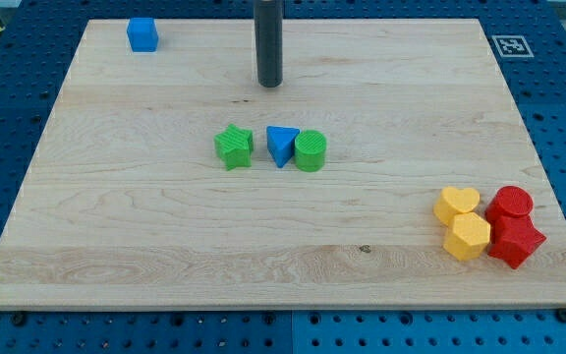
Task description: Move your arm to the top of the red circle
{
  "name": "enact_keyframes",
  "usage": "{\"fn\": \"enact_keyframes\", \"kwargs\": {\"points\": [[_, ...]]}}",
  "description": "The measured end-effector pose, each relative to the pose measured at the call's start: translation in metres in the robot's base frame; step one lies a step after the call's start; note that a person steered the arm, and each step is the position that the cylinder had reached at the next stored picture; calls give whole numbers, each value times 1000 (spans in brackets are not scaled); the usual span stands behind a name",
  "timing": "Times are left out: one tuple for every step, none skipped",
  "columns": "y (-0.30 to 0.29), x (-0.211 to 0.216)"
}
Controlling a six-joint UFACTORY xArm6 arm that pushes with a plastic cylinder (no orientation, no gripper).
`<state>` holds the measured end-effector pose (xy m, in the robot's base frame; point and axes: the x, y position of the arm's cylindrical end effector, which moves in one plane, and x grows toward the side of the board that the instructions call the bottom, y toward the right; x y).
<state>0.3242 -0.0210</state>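
Note:
The red circle (511, 204) sits near the board's right edge, at the view's lower right, touching a red star (514, 241) just below it. My tip (269, 85) is at the view's top centre, far to the left and above the red circle. It touches no block. A yellow heart (457, 205) lies just left of the red circle, and a yellow hexagon (468, 236) lies below the heart.
A green star (234, 147), a blue triangle (281, 145) and a green circle (311, 150) stand in a row at the board's middle, below my tip. A blue cube (142, 34) is at the top left. A marker tag (510, 45) sits at the wooden board's (165, 246) top right corner.

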Motion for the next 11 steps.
{"fn": "enact_keyframes", "kwargs": {"points": [[21,0],[58,1],[85,8],[133,11],[174,17],[185,30],[192,37],[217,44],[261,45],[296,45],[331,61]]}}
